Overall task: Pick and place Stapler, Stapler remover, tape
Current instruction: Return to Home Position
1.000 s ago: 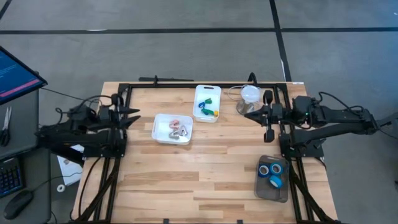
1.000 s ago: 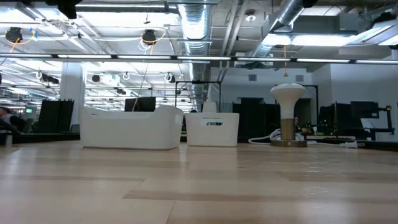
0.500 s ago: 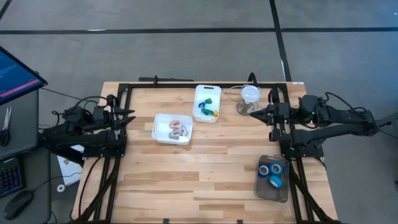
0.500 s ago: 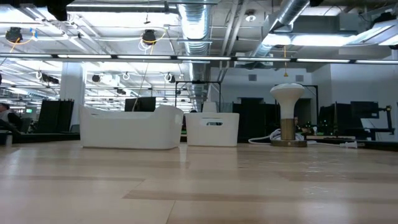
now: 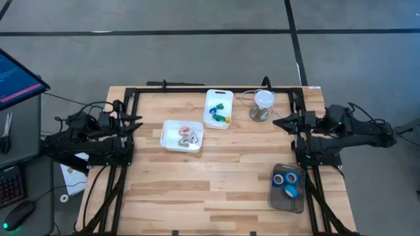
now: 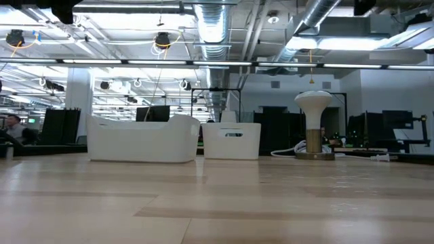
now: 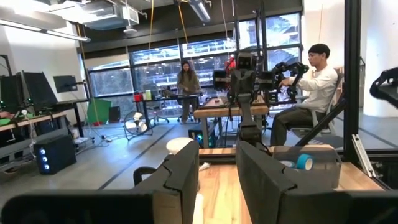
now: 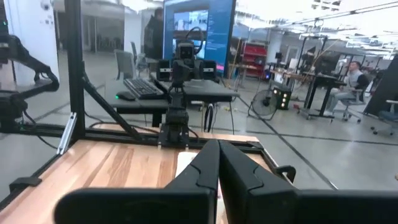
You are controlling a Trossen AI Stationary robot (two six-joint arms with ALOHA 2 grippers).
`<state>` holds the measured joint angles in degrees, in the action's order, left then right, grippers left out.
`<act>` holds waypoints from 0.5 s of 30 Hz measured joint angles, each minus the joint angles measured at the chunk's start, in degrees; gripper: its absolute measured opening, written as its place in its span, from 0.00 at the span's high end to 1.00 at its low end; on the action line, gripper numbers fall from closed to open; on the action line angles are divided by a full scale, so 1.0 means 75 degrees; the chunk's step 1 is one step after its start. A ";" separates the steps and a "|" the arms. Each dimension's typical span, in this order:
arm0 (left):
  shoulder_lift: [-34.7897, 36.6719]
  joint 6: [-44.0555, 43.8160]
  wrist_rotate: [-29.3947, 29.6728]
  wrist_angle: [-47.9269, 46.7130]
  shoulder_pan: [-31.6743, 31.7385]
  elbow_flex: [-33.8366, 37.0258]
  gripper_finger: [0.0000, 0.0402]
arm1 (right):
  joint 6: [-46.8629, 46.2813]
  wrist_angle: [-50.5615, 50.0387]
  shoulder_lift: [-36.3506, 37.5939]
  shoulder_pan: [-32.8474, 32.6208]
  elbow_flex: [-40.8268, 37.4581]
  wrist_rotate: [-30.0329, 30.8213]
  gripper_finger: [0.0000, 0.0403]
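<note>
High view, tape rolls (image 5: 290,177) in dark bin (image 5: 278,201), staplers (image 5: 220,105) in white tub (image 5: 209,99)

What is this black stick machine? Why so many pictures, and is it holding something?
It is a robot with two dark arms at a wooden table. Each arm ends in a gripper: two fingers that pinch like tongs. One picture looks straight down from above, one looks across from table height, and two come from cameras on the arms' wrists. From above, the left gripper is at the table's left, open and empty; the right gripper is at the right, shut, holding nothing. On the table stand two white bins: one with green and blue things, one with pink and grey things. A dark bin holds three blue tape rolls. A white lamp stands beside the first bin.
</note>
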<state>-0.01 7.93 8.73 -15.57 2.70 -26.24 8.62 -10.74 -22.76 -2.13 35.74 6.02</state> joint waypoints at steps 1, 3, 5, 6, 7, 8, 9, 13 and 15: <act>0.0000 -0.0044 0.0000 0.0000 0.0000 0.0000 0.75 | -0.0051 0.0126 0.0199 0.0000 -0.0218 0.0000 1.00; 0.0000 -0.0046 0.0000 0.0000 0.0000 0.0000 0.75 | -0.0151 0.0308 0.0666 0.0000 -0.0641 0.0053 1.00; 0.0000 -0.0078 0.0000 -0.0003 0.0000 0.0000 0.75 | -0.0270 0.0426 0.1172 0.0000 -0.0987 0.0184 1.00; 0.0000 -0.0088 0.0000 -0.0005 0.0000 0.0000 0.75 | -0.0320 0.0455 0.1449 0.0000 -0.1149 0.0240 1.00; 0.0000 -0.0096 0.0000 -0.0006 0.0000 0.0000 0.75 | -0.0334 0.0448 0.1718 0.0000 -0.1284 0.0298 1.00; 0.0000 -0.0096 0.0000 -0.0006 -0.0001 0.0000 0.75 | -0.0335 0.0431 0.1997 0.0000 -0.1400 0.0362 1.00; 0.0000 -0.0096 0.0000 -0.0007 0.0000 0.0000 0.75 | -0.0335 0.0428 0.2275 0.0000 -0.1512 0.0411 1.00; 0.0000 -0.0094 0.0000 -0.0017 0.0000 0.0000 0.75 | -0.0234 0.0491 0.2993 0.0006 -0.1799 0.0570 1.00; -0.0002 -0.0094 0.0035 -0.0039 0.0000 0.0000 0.75 | -0.0183 0.0182 0.3002 0.0006 -0.1784 0.0659 1.00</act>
<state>-0.03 7.22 9.00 -15.87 2.70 -26.24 7.25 -9.37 -0.24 -2.09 22.36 10.97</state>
